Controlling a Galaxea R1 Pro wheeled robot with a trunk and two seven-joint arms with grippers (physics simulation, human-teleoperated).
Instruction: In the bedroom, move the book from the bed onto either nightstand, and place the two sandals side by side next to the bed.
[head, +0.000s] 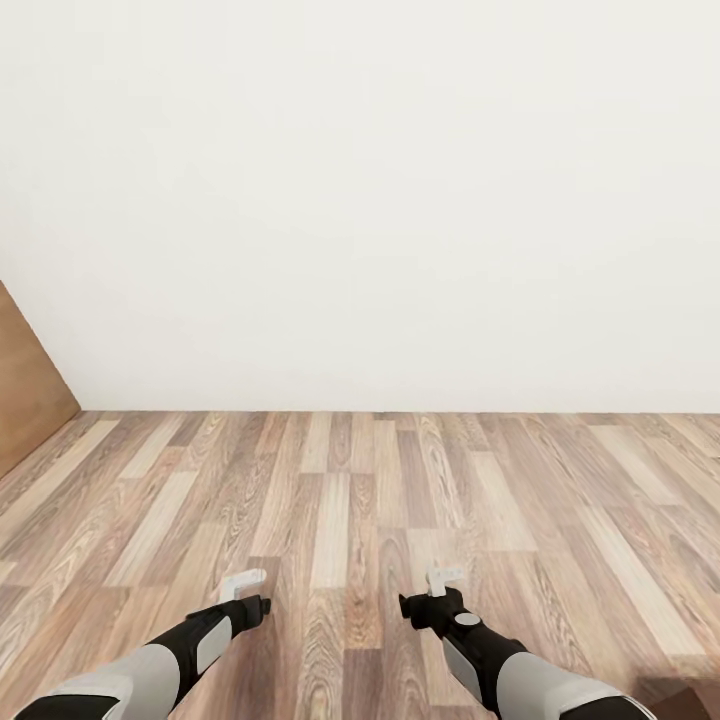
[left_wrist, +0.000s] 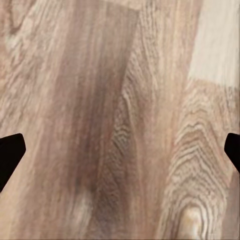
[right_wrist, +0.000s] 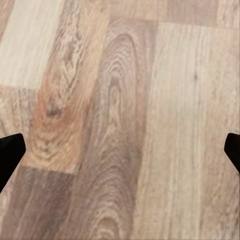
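Left gripper (head: 243, 582): nearest the camera, held low over the floor (head: 360, 520), jaws spread wide with only plank between the dark fingertips (left_wrist: 11, 156) in its wrist view.
Right gripper (head: 443, 578): level with the left gripper and apart from it, over the same floor, jaws spread wide, fingertips (right_wrist: 10, 155) at the edges of its wrist view and nothing between them.
Floor: wood planks in mixed brown and pale tones, running out from the grippers to the wall (head: 380, 200).
Door (head: 28, 400): brown wooden panel where floor meets wall, on the left gripper's side.
Wall: plain white, beyond the floor, farthest off.
Bedroom: seen here as floor, door and wall.
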